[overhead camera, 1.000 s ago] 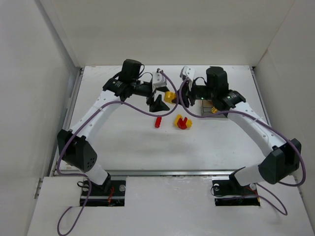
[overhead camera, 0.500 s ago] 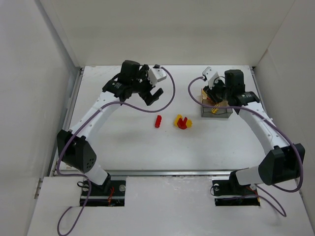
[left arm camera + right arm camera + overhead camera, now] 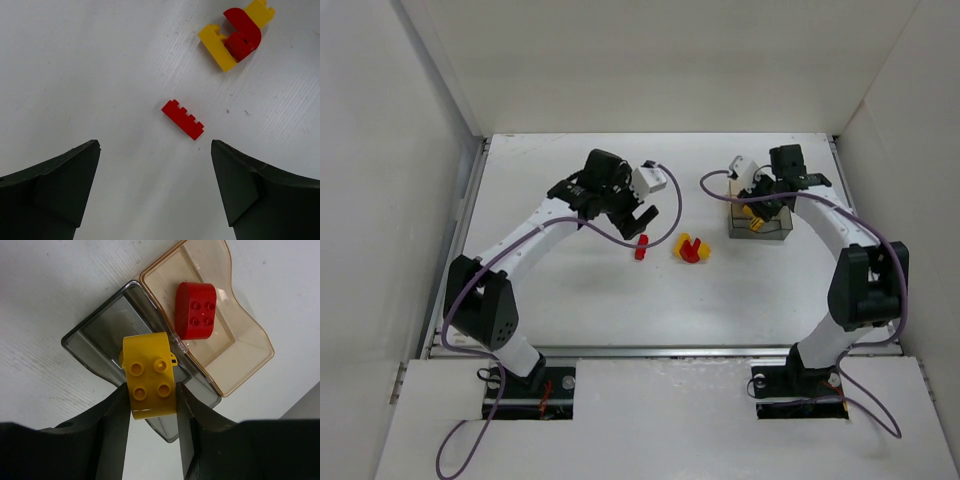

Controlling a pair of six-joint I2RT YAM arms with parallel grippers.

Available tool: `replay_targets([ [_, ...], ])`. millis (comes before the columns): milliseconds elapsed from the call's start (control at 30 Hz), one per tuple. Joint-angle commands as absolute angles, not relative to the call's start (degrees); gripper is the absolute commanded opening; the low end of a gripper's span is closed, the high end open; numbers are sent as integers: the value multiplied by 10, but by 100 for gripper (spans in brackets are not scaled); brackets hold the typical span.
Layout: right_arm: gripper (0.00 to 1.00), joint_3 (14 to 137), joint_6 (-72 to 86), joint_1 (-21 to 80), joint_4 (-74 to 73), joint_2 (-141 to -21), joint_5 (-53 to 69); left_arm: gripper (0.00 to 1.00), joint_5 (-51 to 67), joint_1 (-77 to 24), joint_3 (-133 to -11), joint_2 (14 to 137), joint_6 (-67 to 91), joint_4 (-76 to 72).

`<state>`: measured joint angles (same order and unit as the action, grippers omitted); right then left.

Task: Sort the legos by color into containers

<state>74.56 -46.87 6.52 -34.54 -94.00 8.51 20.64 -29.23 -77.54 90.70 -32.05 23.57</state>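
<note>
Right wrist view: one red rounded plastic brick (image 3: 195, 310) lies in the beige translucent tub (image 3: 240, 347) adjoining the greyish translucent tub (image 3: 92, 335), above which my right gripper (image 3: 151, 390) clamps a yellow rounded brick (image 3: 149, 372). Well apart from this greyish tub, a flat red brick (image 3: 182, 119) and a red-and-yellow clump (image 3: 237, 37) lie unsorted, with my left gripper (image 3: 154, 145) spread wide over the flat one.

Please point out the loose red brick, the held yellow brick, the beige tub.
loose red brick (image 3: 183, 119), left wrist view, its middle.
yellow brick (image 3: 150, 375), right wrist view, between its studs.
beige tub (image 3: 235, 325), right wrist view, bare floor.
</note>
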Motion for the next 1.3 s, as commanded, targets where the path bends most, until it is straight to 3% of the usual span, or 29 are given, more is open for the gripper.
replay_targets([
  [0,0,772,-490,73,-345,-937,88,91,198,-303,-761,898,-280,223],
  [167,3,772,-496,85,-334,-961,73,89,154,-303,-748,910,-201,199],
  [367,24,772,-490,85,-328,-961,65,89,122,-316,-737,928,-165,186],
  [500,44,766,-484,85,-313,-961,65,89,122,-323,-719,934,-153,172],
  [633,51,766,-468,85,-301,-948,65,89,117,-339,-714,940,-142,162],
  [700,60,766,-468,85,-301,-948,70,89,117,-339,-714,947,-137,162],
  [1033,62,748,-418,85,-246,-876,90,88,93,-350,-701,968,-126,151],
  [1200,63,719,-403,96,-200,-789,112,80,93,-355,-696,987,-114,146],
  [1267,63,701,-403,119,-193,-770,93,78,42,-368,-696,1006,-92,146],
])
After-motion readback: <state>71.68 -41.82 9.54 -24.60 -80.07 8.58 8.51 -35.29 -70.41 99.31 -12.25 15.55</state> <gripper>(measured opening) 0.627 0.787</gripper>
